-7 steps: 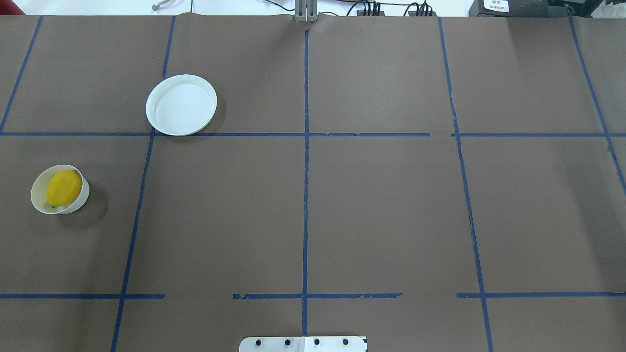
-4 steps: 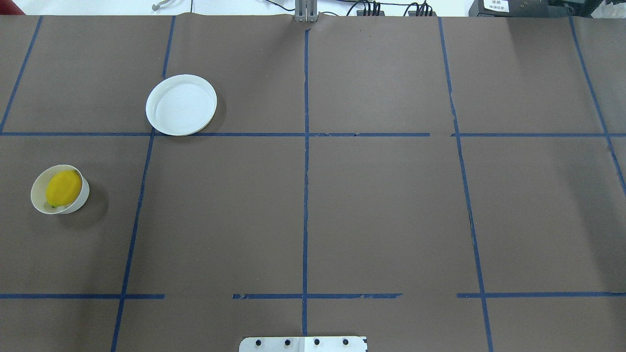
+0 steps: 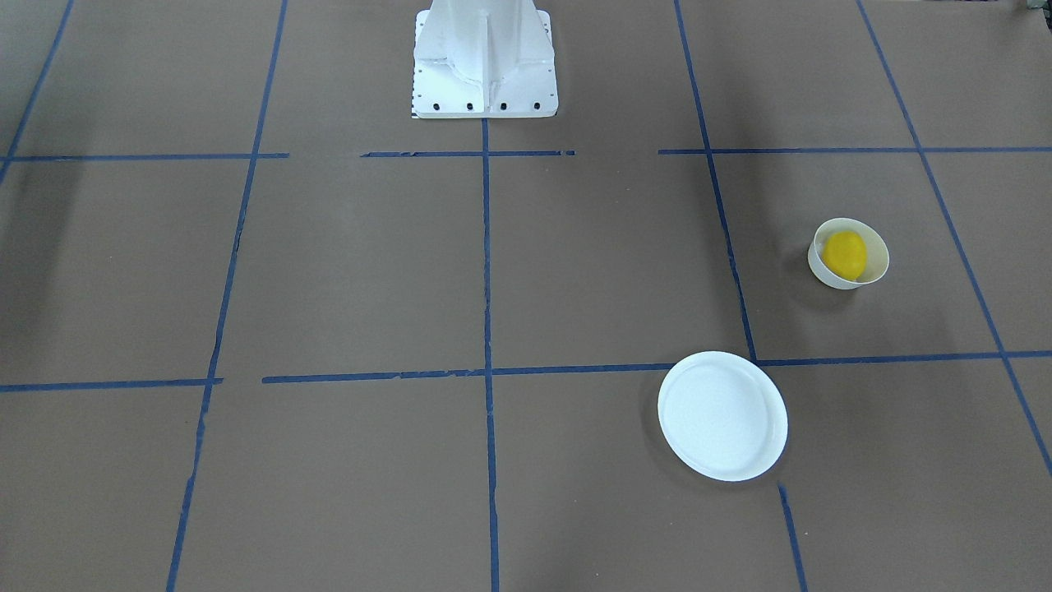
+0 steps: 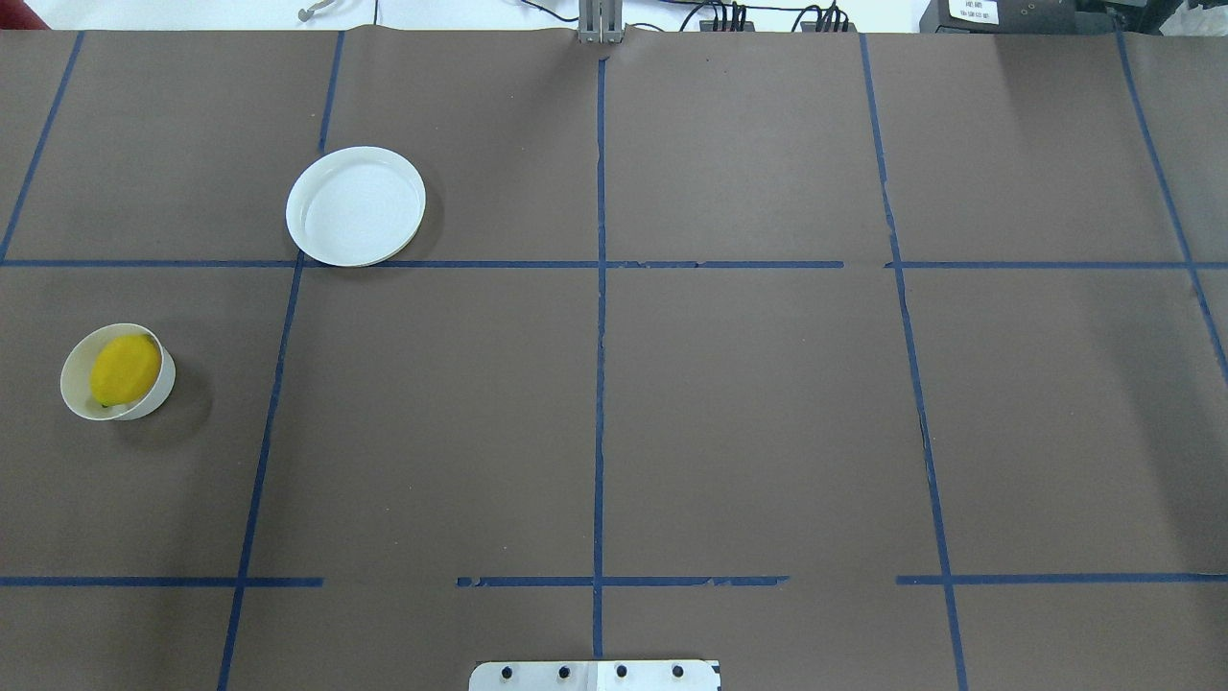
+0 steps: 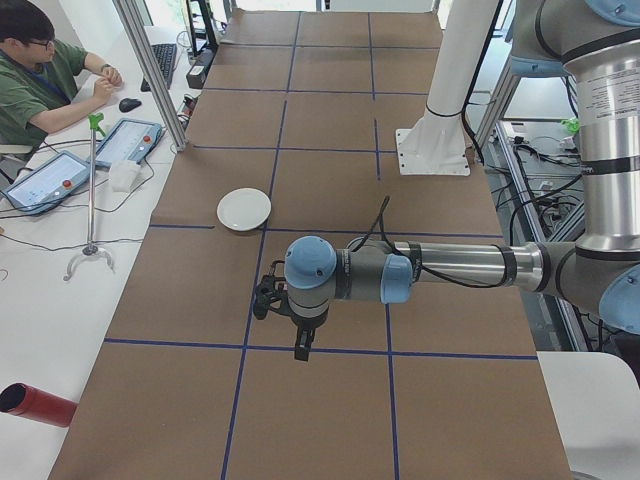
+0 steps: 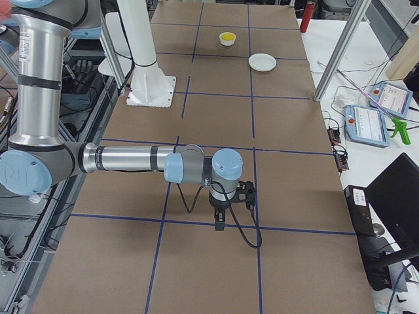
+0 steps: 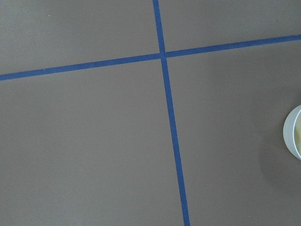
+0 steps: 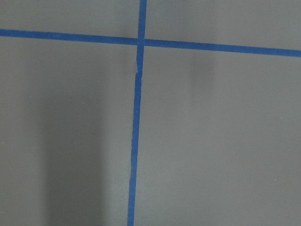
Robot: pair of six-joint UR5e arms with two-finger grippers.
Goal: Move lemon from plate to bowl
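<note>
The yellow lemon (image 4: pixel 125 369) lies inside the small deep white bowl (image 4: pixel 163 388) at the table's left side; it also shows in the front-facing view (image 3: pixel 845 253) in the bowl (image 3: pixel 878 263). The flat white plate (image 4: pixel 355 205) stands empty farther back, also in the front-facing view (image 3: pixel 722 415). A sliver of the bowl's rim (image 7: pixel 294 132) shows in the left wrist view. My left gripper (image 5: pixel 300 347) and right gripper (image 6: pixel 219 224) hang above the table, seen only in the side views. I cannot tell whether they are open or shut.
Blue tape lines divide the brown table cover. The white robot base (image 3: pixel 483 66) stands at the table's near middle edge. An operator (image 5: pixel 40 70) sits at a side desk with tablets (image 5: pixel 125 142). A red cylinder (image 5: pixel 35 404) lies beside the table.
</note>
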